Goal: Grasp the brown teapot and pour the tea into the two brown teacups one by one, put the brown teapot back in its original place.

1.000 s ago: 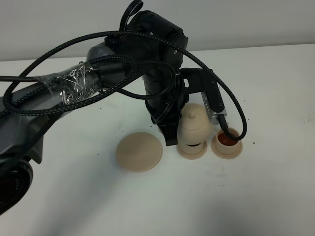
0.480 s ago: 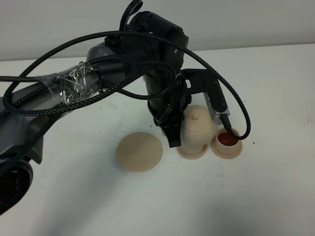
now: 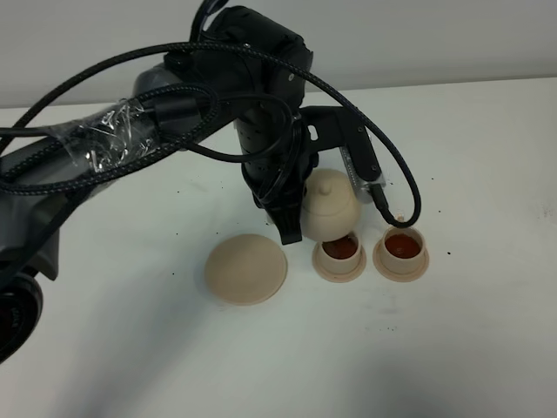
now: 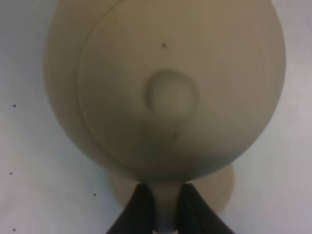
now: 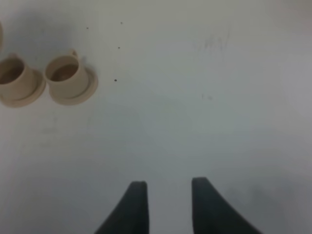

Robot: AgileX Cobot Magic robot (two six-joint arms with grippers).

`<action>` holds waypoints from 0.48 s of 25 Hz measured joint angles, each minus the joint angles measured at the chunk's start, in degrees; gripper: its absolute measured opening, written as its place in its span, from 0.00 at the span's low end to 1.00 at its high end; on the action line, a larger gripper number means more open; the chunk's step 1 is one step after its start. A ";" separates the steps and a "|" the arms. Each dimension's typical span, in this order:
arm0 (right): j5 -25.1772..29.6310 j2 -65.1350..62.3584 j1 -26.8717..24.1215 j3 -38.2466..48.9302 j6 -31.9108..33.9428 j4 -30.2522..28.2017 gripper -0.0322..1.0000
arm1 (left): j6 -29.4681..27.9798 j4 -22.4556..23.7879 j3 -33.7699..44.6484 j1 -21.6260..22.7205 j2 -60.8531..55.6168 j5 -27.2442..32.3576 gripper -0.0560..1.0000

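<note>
The left gripper (image 4: 162, 207) has its jaws clamped on the teapot (image 3: 328, 205), held above the bench just behind the two filled cups (image 3: 340, 249). Its saucer (image 3: 246, 268) lies leftward, nearer this arm. The right gripper (image 5: 165, 204) idles, jaws apart.

The left arm (image 3: 130, 148) reaches in from the left side and stretches across to the middle. It is big and black, with thick braided cables looping over it and some clear plastic wrapped around one part. Its wrist bends down. The left gripper (image 4: 163, 207) points down, and its two dark fingers (image 4: 139, 209) sit close together, pinching a thin tan piece between them.

The right gripper (image 5: 165, 204) shows only in its own wrist view. Its two dark fingers (image 5: 134, 207) are spread apart with nothing between them.
</note>
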 joint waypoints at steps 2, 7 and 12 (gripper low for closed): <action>0.00 0.00 0.00 0.00 0.00 0.00 0.26 | 0.00 0.31 0.53 0.88 -0.84 0.00 0.17; 0.00 0.00 0.00 0.00 0.00 0.00 0.26 | 0.00 0.50 7.36 3.82 -5.27 0.00 0.17; 0.00 0.00 0.00 0.00 0.00 0.00 0.26 | -0.30 2.42 16.83 6.33 -7.59 0.00 0.17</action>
